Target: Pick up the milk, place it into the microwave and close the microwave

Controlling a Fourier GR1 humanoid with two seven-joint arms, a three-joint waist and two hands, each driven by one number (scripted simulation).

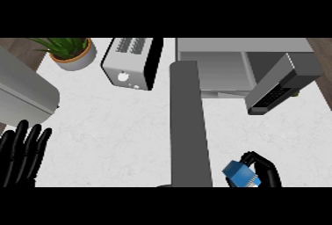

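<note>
Milk carton (242,174) sits low right, pinched in our right hand (267,170), well short of the open microwave (224,66). Our left hand (23,151) rests spread at left edge.

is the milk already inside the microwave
No, the milk is low at the view's right, held in the right hand, while the microwave stands open.

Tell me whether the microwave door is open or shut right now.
Open. The microwave shows its bare inner cavity, and its door is swung out toward us on the left, away from the front opening.
</note>
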